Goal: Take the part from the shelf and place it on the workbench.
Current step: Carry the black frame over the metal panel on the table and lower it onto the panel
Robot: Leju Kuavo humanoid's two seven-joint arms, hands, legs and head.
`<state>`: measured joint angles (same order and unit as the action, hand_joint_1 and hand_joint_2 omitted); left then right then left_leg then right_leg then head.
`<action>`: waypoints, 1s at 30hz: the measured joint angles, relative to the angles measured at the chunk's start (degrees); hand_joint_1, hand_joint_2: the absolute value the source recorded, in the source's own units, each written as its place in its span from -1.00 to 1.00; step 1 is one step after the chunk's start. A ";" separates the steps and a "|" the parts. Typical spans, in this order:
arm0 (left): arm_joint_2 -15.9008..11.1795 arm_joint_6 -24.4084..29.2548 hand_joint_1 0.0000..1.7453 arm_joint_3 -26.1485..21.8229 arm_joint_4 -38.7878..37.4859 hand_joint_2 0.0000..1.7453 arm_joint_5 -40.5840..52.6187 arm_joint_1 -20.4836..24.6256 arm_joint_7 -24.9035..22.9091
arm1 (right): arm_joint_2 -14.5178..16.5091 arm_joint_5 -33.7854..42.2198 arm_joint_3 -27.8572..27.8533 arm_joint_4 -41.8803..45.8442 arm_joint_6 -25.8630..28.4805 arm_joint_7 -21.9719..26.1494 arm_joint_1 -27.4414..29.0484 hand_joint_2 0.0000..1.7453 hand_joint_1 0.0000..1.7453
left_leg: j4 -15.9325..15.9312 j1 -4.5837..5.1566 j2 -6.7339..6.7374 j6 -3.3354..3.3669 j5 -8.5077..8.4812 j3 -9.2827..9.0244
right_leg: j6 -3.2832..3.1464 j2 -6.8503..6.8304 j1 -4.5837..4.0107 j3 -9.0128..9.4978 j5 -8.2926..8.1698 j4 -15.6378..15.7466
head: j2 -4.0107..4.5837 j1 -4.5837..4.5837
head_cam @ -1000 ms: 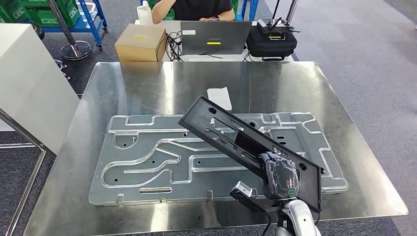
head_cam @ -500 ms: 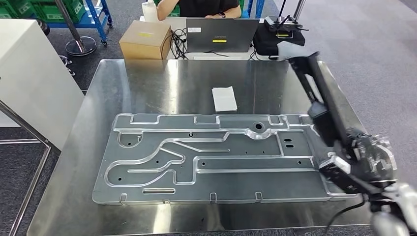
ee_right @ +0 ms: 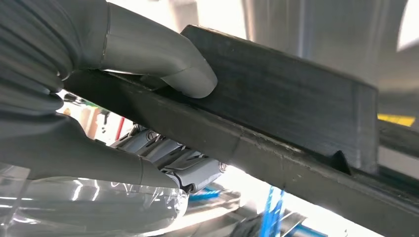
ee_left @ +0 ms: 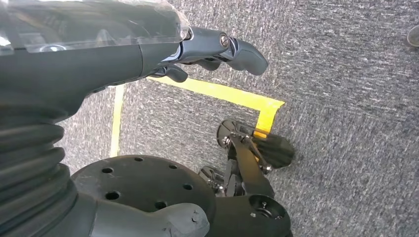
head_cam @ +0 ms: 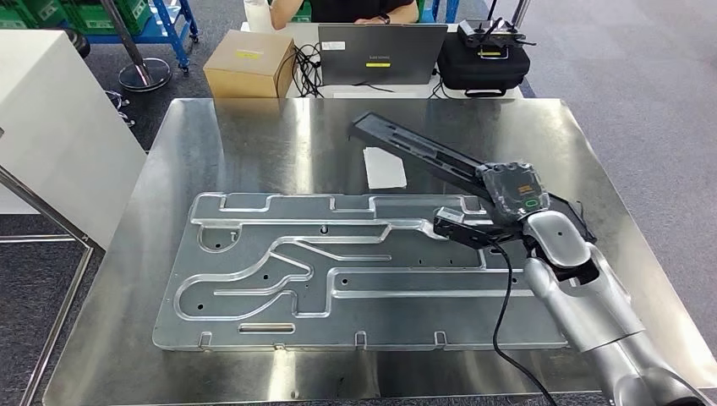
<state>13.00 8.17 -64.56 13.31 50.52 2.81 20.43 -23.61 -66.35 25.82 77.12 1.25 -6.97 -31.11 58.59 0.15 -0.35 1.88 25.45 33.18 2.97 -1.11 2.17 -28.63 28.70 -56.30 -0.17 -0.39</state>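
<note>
The right hand (head_cam: 507,193) grips the black part (head_cam: 423,152), thumb and fingers (ee_right: 173,160) pinching its edge, above the desk (head_cam: 254,135). The placing step is in hand; next, lower and release. The left hand (ee_left: 197,47) hangs, open and empty.

A factory-style workshop: a steel workbench (head_cam: 254,135) carrying a stamped metal panel (head_cam: 355,271), blue racks of green crates (head_cam: 84,15) at eleven o'clock (grey carpet underfoot).
</note>
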 joint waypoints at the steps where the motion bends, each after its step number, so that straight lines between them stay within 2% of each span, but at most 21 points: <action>1: 0.00 -0.03 -1.00 -0.02 0.00 1.00 0.14 -0.01 -0.02 | 0.47 -0.07 0.95 -1.34 0.09 -0.02 -0.16 1.00 1.00 | -0.03 0.00 -0.02 0.00 0.00 0.01 | -0.03 -0.02 0.00 -0.01 0.02 0.00 | 0.01 0.01; 9: -0.14 -0.67 -1.00 -0.26 0.00 1.00 1.01 -0.09 -0.13 | 3.68 -1.08 4.55 -9.26 4.50 -0.24 0.91 1.00 1.00 | -0.10 -0.02 0.01 -0.10 0.07 0.06 | -0.16 0.08 0.00 -0.12 0.12 0.00 | 0.00 0.01; 17: -0.30 -0.62 -1.00 -0.53 0.00 1.00 1.72 -0.09 0.01 | 6.55 -2.88 4.73 -13.62 4.87 -0.41 -0.47 1.00 1.00 | -0.13 -0.05 0.29 -0.20 0.14 -0.31 | -0.17 0.35 -0.01 0.07 0.11 0.00 | 0.00 0.00; 30: -0.40 -0.84 -1.00 -0.84 0.00 1.00 4.37 0.14 0.66 | 16.12 -7.11 9.14 -23.16 4.81 -0.68 -8.35 1.00 1.00 | -0.17 -0.18 0.69 -0.46 0.02 -0.61 | -0.27 0.72 -0.15 0.22 -0.02 -0.15 | 0.00 -0.01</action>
<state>12.60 7.33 -65.40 13.31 54.89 2.96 21.09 -7.49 -73.46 34.97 53.96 6.06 -7.66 -39.46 58.42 -0.03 0.34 1.42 25.47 32.57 2.70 -0.39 2.02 -28.41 28.67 -56.45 -0.17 -0.40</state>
